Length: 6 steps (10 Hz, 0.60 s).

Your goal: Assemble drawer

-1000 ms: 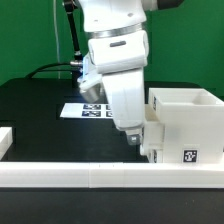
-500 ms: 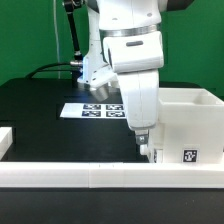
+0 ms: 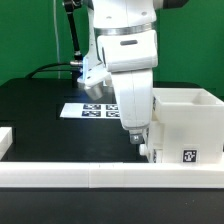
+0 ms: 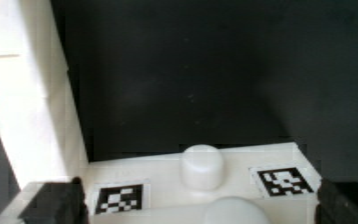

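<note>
Standing upright, the drawer seemingly opens sideways, the pincer spread apart just beside it.

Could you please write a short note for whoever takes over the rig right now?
Tool: open, holding nothing, low beside the box housing on the exterior view's right.
Small knobbed tray: directly below the tool in the wrist view, knob pointing sideways, a tag on either side of the knob, not gripped.
Marker board: flat on the black table, behind the arm.
Border rail: along the front.
Done: two trays can be seen inserted in the housing.
Left: probably grasp this tray and slide it fully in; a second tray is partly visible.
</note>
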{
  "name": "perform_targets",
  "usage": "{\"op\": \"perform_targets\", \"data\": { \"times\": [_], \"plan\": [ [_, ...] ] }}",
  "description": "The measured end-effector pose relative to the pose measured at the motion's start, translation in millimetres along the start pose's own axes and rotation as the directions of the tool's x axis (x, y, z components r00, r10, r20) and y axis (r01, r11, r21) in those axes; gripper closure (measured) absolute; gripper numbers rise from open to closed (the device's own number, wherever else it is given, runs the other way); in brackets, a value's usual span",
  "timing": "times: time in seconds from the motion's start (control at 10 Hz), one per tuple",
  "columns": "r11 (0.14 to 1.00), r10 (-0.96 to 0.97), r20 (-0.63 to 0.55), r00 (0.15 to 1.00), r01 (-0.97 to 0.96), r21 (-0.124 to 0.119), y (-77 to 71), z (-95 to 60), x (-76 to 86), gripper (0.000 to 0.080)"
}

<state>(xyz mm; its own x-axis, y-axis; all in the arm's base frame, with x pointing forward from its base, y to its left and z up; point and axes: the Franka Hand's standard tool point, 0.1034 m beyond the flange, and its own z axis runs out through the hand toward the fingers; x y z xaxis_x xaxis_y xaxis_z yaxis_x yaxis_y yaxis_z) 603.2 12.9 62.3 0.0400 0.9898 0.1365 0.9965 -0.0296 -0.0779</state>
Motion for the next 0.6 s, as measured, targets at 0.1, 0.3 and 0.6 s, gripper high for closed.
{"op": "perform_targets", "data": {
  "times": [0.1,0.3,0.6],
  "plan": [
    [1.0,0.0,0.0,1.0,0.0,0.0,-0.1,0.3,-0.1,0.0151],
    [0.999,-0.048,-0.002,0.999,0.048,0.002,-1.9,3.0,2.2,0.0151],
    [0.999,-0.05,-0.006,0.999,0.05,0.009,-3.8,4.3,18.3,0.0151]
  ]
}}
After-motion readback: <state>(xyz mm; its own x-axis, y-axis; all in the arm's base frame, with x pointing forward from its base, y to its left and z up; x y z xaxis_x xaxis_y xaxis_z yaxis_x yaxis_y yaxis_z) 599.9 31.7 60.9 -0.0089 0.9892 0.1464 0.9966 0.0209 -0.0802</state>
